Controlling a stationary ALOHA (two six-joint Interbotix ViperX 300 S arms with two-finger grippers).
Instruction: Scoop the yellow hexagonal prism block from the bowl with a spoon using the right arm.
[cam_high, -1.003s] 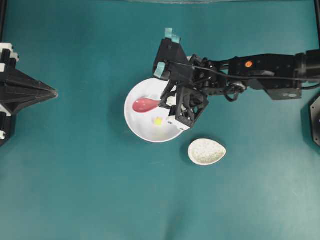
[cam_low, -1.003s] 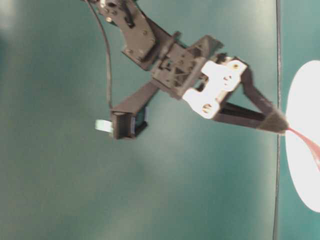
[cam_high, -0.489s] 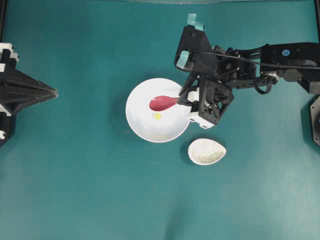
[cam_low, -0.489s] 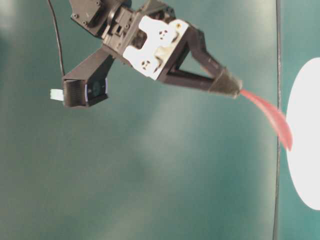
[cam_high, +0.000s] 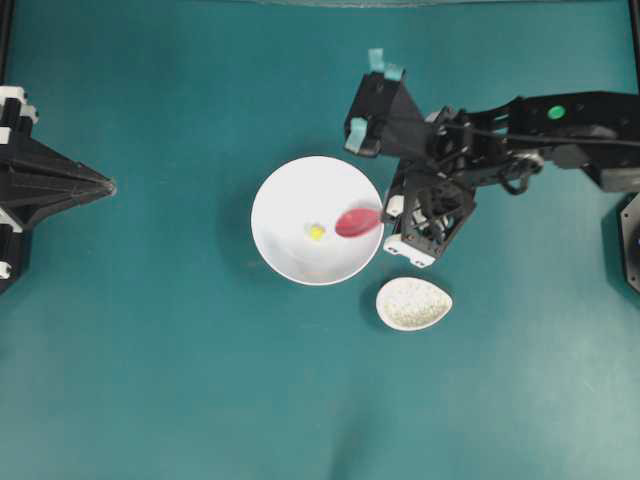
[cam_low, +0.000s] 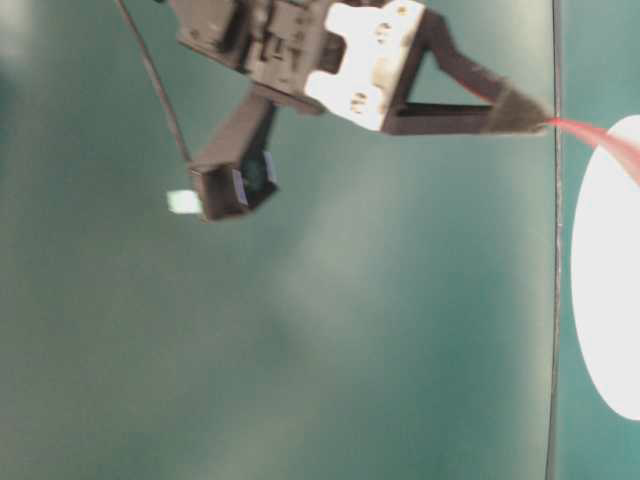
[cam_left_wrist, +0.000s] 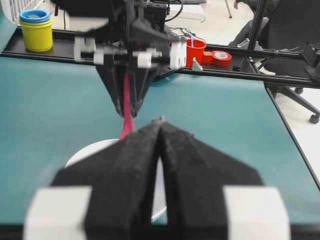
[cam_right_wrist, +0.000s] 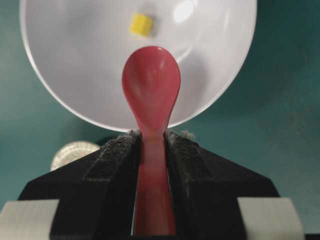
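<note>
The teal-covered table (cam_high: 180, 380) carries the whole setup. The black right arm (cam_high: 560, 125) reaches in from the right edge of the overhead view, wrist bent down toward the dishes. The black pointed left arm (cam_high: 45, 185) sits parked at the left edge, well apart from the work; its tool (cam_left_wrist: 161, 131) has both pads pressed together with nothing between them. The large glossy round white bowl (cam_high: 285, 255) stands near the table's middle, and the small speckled off-white egg-shaped spoon rest (cam_high: 413, 303) lies just beside its lower right rim, bare. The right tool (cam_right_wrist: 151, 142) is clamped on the straight handle of the pink-red glossy soup spoon (cam_right_wrist: 151, 85), gripped close behind the scoop, presumably to keep the scoop steady and aimed. The scoop hangs above the bowl's right inner side, hollow face up and empty, pointing across the bowl. The tiny bright yellow hexagonal prism block (cam_high: 316, 232) lies on the bowl floor near the centre, just beyond the spoon tip and apart from it. Judgement: the scoop is lined up behind the block for a push under it; the block is not yet lifted.
</note>
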